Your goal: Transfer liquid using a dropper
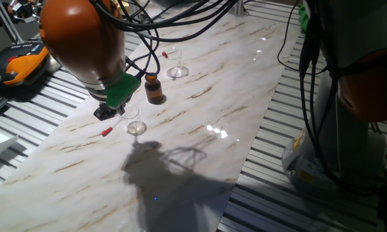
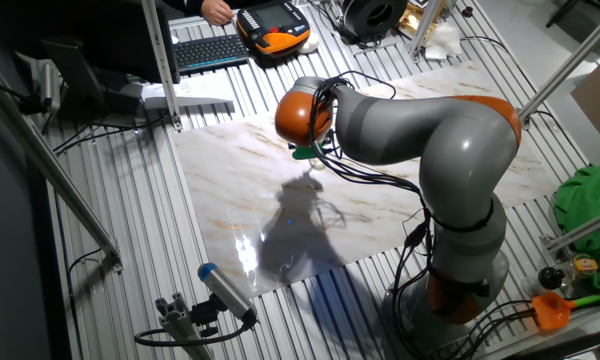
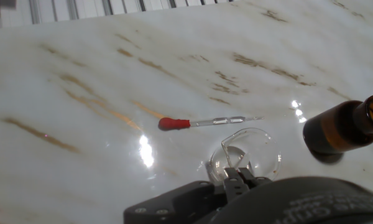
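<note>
dropper (image 3: 202, 122) flat on marble | end effector (image 3: 239, 180) low over glass (image 3: 245, 152) | grip state unclear

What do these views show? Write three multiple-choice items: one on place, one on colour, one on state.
1. The red-bulbed glass dropper in the hand view lies:
A) on a keyboard
B) on the marble tabletop beside the clear glass dish
C) on the floor

2. The small glass bottle is:
A) green
B) blue
C) brown

3. That bottle is:
A) standing upright
B) tipped over
C) lifted off the table

Answers:
1 B, it lies flat by the dish.
2 C, its glass looks amber-brown.
3 A, the fixed view shows it on its base.
</note>
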You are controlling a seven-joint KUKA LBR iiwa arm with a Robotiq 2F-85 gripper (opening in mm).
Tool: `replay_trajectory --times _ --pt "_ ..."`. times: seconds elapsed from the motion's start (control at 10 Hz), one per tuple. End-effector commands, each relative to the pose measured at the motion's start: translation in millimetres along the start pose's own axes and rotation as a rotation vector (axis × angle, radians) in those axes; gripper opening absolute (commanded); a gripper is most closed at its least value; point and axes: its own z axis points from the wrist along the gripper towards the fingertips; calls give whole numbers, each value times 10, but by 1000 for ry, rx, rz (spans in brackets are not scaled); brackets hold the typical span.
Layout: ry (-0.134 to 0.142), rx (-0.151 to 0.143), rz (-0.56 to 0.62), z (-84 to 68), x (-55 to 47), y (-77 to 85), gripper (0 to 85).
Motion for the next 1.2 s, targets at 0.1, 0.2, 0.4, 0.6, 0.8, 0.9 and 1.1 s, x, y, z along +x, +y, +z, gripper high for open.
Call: replay_trajectory --times 0.1,0.2,0.4,0.6,0.8,0.9,1.1 --pt "0 0 0 0 1 0 0" --pt "-3 1 1 0 1 0 0" --pt "-14 7 0 0 1 0 0" --pt "-23 9 2 0 1 0 0" --pt "-25 5 11 0 1 0 0" --pt "-29 4 14 0 1 0 0" --pt "-38 0 17 3 2 1 0"
